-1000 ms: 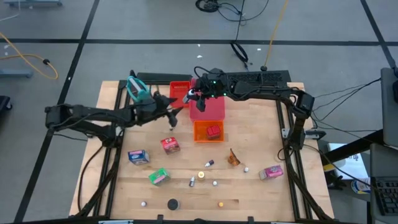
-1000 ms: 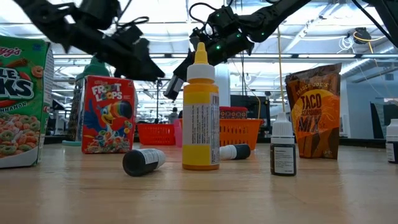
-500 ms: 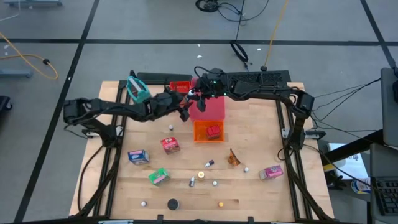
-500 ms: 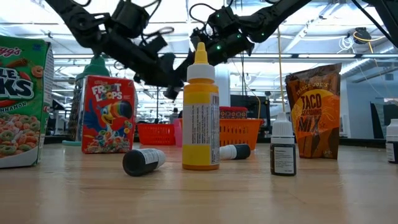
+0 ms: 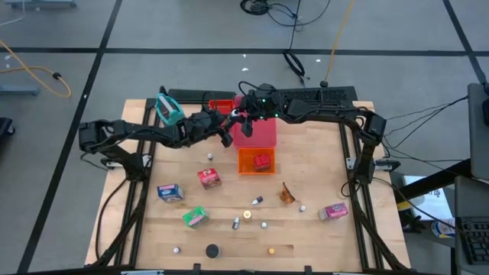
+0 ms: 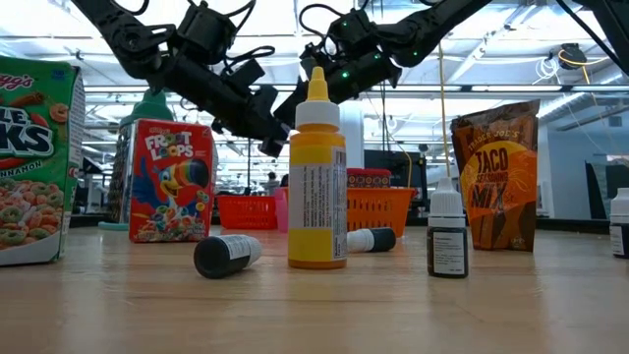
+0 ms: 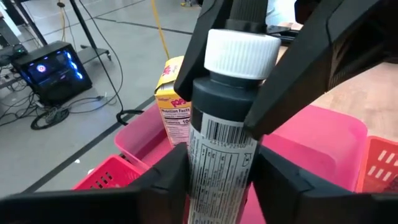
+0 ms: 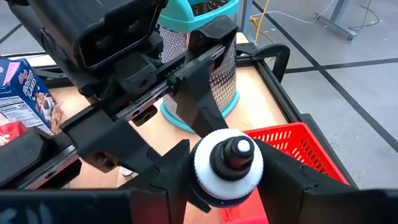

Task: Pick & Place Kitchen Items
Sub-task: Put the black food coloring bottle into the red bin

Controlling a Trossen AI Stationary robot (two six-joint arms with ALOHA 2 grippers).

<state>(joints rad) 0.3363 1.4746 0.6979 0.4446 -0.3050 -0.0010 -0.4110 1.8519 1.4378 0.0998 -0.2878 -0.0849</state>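
Passing a small bottle (image 7: 224,130) from claw to claw, by the look of it, high over the far side of the desk (image 5: 321,176). Best done by confirming the receiving grip before anything lets go: left claw (image 7: 221,186) pressed flat on both sides of the dark labelled body, well below the white cap (image 8: 227,165), with no overlap on the other claw's fingers. Only then worth easing the right claw (image 8: 227,174) apart — slowly, straight back along its own arm, so the bottle is not tipped or dragged. Worth watching for a slip, since the body is round and smooth and the two grips sit close together along it.

Right claw clamped on the upper body just under the cap, reaching in level from its side. Left claw meeting it nearly head-on, fingers closed against the lower body and apparently gripping, arm stretched long and low across the desk.

Directly beneath both claws, a pink tray (image 7: 323,137) with a small yellow box (image 7: 171,99) standing at its far wall — a likely drop spot, though not certain. Just beyond the left claw, a red tray (image 8: 292,149) and a teal mesh basket (image 8: 211,68).
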